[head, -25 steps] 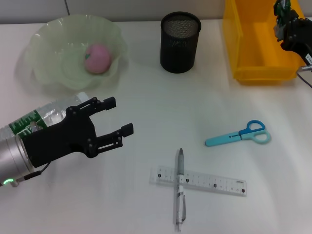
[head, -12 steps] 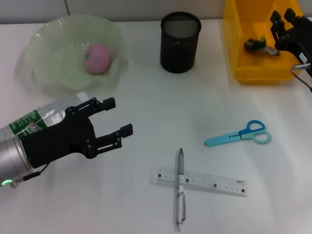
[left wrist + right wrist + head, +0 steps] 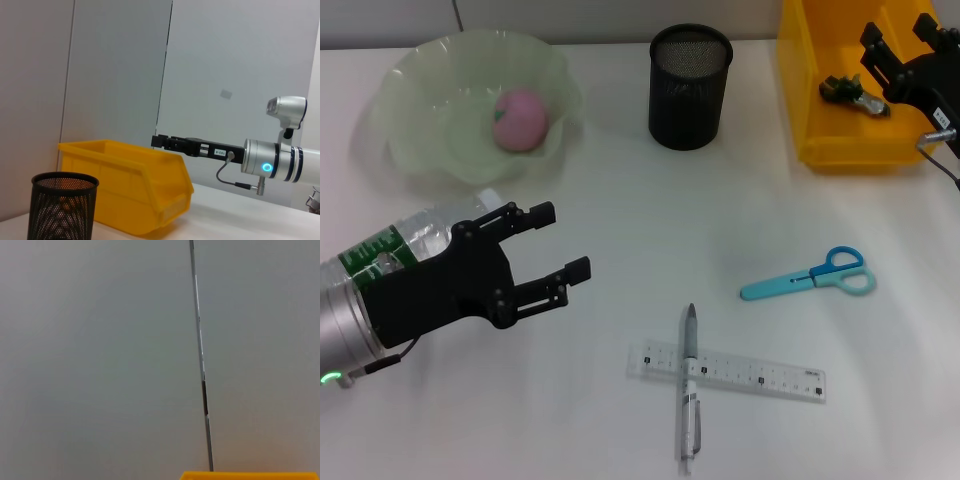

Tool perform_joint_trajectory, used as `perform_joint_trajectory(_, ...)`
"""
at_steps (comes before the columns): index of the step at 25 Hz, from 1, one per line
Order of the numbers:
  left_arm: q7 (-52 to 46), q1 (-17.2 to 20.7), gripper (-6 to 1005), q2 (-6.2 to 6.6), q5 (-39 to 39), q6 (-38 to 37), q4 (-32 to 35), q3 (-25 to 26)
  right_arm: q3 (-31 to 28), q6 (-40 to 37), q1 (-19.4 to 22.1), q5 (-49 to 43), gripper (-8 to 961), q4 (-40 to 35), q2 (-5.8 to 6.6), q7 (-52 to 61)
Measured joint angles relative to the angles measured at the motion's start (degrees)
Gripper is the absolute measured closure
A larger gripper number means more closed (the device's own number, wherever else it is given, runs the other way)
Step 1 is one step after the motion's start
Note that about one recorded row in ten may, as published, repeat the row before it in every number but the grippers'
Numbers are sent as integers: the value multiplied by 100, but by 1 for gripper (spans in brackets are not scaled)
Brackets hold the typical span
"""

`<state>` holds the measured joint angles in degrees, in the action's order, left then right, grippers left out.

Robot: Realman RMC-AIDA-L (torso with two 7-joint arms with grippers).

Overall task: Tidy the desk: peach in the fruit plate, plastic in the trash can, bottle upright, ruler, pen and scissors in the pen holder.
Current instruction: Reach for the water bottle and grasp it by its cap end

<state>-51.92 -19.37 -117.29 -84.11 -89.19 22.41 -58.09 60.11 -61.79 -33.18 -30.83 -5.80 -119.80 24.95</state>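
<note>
The pink peach (image 3: 521,119) lies in the pale green fruit plate (image 3: 420,70). A crumpled piece of plastic (image 3: 850,92) rests inside the yellow trash can (image 3: 820,130). Above that bin my right gripper (image 3: 898,32) hovers open and empty. The clear bottle (image 3: 428,226) with a green label lies on its side, partly hidden under my left arm. My left gripper (image 3: 565,240) is open just beyond it, holding nothing. The blue scissors (image 3: 810,278) lie at the right. The pen (image 3: 688,400) lies across the clear ruler (image 3: 725,371). The black mesh pen holder (image 3: 690,85) stands upright.
The left wrist view shows the pen holder (image 3: 62,207), the yellow trash can (image 3: 130,185) and my right arm (image 3: 265,157) reaching over it. The right wrist view shows only a grey wall and the bin's rim (image 3: 250,475).
My right gripper has opened and dropped the plastic into the yellow bin, then shifted slightly left. The left arm has barely moved.
</note>
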Motion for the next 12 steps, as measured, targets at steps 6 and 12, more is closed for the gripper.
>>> perform_joint_trajectory(6, -2, 22, 201, 4, 0, -15, 12, 0, -10, -35, 8, -11, 266, 8, 0, 15)
perform_joint_trajectory(12, -2, 26, 201, 12, 0, -55, 24, 16, 3, -73, 36, -6, 265, 10, 0, 134)
